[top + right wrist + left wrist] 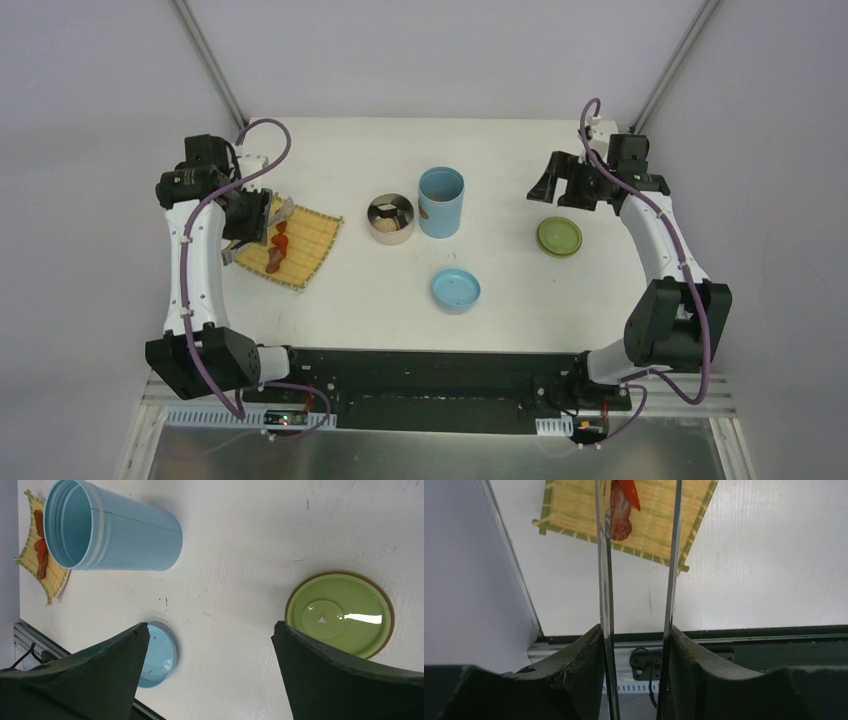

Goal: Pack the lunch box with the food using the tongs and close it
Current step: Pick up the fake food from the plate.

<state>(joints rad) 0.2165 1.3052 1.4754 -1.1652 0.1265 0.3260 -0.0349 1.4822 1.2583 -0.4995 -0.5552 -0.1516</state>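
Observation:
My left gripper (636,635) is shut on the tongs (604,580), one finger pressing on each slim silver arm. The arms stand a little apart and reach over the yellow bamboo mat (659,525); their tips are out of view. An orange-red shrimp (629,492) and a pinkish-brown piece (620,517) of food lie on the mat, beside the left tong arm. In the top view the left gripper (255,215) hangs over the mat's far-left end. The steel bowl (390,218) and light-blue cylinder (441,202) stand open mid-table. My right gripper (210,630) is open and holds nothing.
The blue lid (456,290) lies flat in front of the cylinder. The green lid (559,237) lies to the right, just below the right gripper (555,180). The table's left edge and the grey wall are close to the mat (290,245).

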